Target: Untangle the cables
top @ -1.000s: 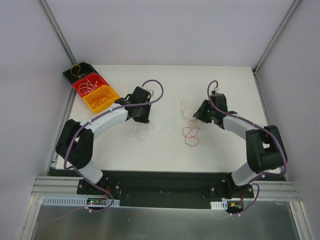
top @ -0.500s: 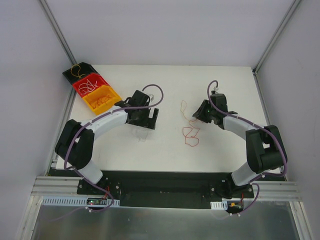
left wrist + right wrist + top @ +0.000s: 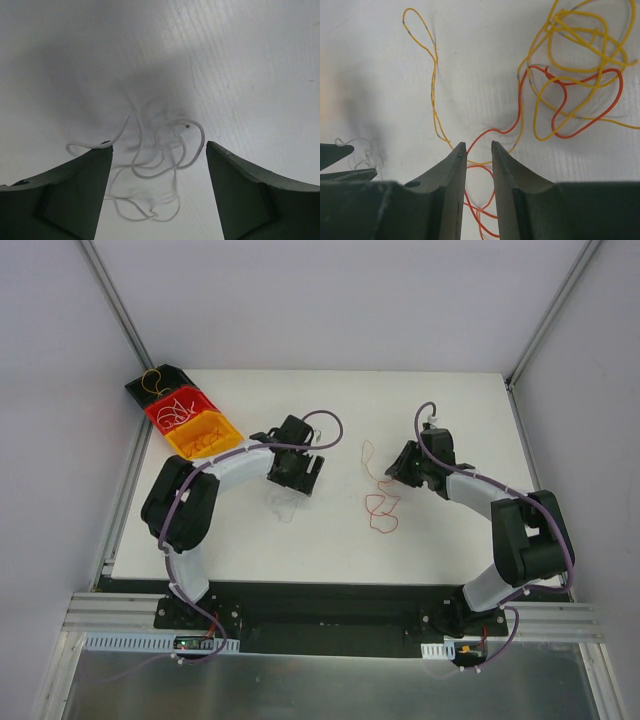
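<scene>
A white cable (image 3: 165,155) lies in loose loops on the table between the fingertips of my left gripper (image 3: 158,146), which is open just above it. From above, the left gripper (image 3: 305,478) sits left of centre, with the white cable (image 3: 287,504) faint below it. A yellow cable (image 3: 580,42) and an orange-red cable (image 3: 582,102) lie tangled on the table, and strands of both run through the narrow gap of my right gripper (image 3: 478,143). Its jaws stand slightly apart, touching neither strand. In the top view the right gripper (image 3: 396,471) is beside that tangle (image 3: 381,508).
At the back left stand three bins in a row, black (image 3: 141,384), red (image 3: 155,416) and orange (image 3: 180,451), each with thin wires inside. The table's left edge (image 3: 130,490) runs next to the left arm's elbow. The purple arm cables loop above both wrists.
My left gripper opened, shifted a little right, and its elbow folded inward. The white cable now lies loose on the table under it. The right arm and its cables stayed put.
</scene>
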